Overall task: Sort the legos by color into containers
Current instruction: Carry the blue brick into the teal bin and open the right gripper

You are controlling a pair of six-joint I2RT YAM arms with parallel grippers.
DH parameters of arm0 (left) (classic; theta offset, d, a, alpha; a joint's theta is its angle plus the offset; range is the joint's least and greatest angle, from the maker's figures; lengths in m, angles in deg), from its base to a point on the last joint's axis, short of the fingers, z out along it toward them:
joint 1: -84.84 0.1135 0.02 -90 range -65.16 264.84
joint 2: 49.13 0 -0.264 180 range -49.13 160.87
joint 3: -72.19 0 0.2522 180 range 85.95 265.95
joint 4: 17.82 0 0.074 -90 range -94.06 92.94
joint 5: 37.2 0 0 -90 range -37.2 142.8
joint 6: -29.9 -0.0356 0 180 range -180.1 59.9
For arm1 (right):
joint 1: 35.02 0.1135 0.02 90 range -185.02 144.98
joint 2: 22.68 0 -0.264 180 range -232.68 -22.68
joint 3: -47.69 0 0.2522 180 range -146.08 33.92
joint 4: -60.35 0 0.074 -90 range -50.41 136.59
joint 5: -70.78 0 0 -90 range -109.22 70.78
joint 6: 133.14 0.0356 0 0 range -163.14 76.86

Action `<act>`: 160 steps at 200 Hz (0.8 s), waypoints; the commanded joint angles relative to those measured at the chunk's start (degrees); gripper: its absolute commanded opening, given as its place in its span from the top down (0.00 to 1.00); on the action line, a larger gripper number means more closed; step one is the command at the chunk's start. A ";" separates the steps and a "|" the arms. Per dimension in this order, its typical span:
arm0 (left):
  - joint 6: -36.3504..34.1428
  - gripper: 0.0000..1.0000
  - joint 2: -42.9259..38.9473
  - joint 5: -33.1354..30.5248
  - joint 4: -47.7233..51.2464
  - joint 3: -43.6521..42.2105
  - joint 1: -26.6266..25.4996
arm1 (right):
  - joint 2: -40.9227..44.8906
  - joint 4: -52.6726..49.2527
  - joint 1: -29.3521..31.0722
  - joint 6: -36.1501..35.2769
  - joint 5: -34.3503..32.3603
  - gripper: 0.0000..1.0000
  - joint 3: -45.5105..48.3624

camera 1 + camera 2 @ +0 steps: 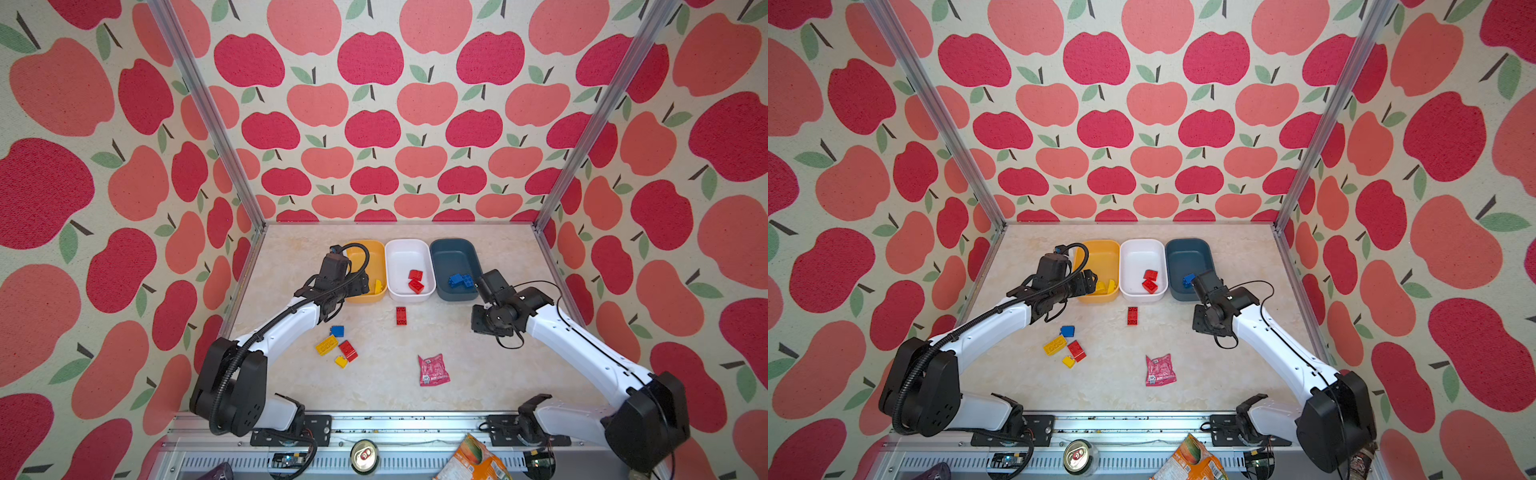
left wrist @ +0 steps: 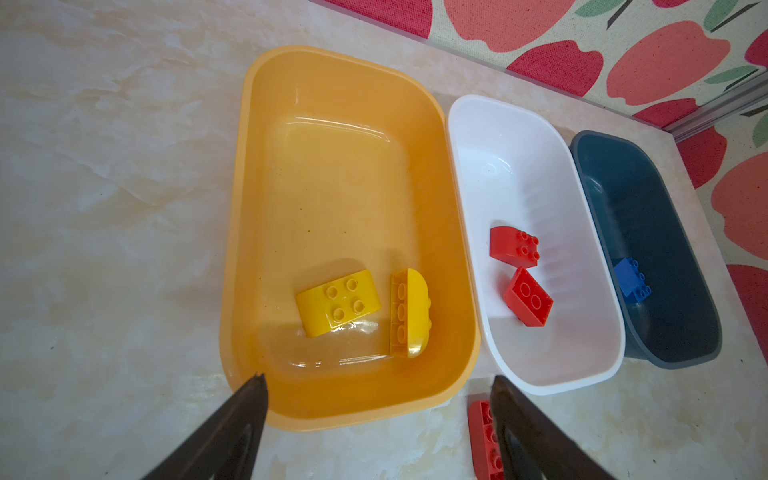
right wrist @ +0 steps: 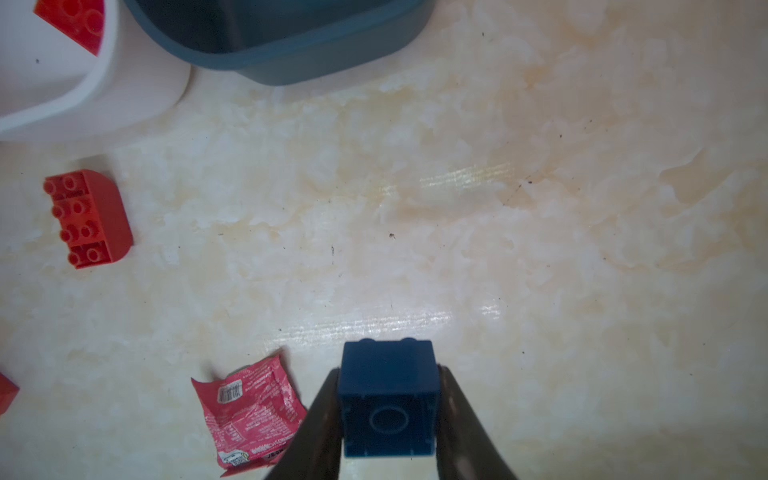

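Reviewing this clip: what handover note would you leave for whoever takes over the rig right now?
Left gripper: open, empty, at yellow bin's near end.
Right gripper: shut on held blue brick, by blue bin.
Done: two yellow bricks in yellow bin, two red bricks in white bin, two binned blue bricks in blue bin.
Left: drop held blue brick; then loose ones: lone red, cluster blue, long yellow, cluster red, small yellow.

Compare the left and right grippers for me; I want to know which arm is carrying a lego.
The left gripper stands wide open and empty; the right gripper is shut on a blue brick. The left gripper is at the yellow-orange bin's near end; the right gripper is near the blue-grey bin. Both are dark parallel grippers.
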 commanded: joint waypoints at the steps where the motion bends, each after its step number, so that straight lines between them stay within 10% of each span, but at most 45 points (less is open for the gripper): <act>1: 1.21 0.14 -1.98 0.07 -0.62 -1.12 0.37 | -3.39 2.95 -2.27 -6.15 -1.50 0.73 -5.04; 160: 2.39 0.13 -8.23 -1.69 1.49 -5.52 0.49 | -37.95 18.48 -12.22 -19.46 -0.02 0.73 -31.50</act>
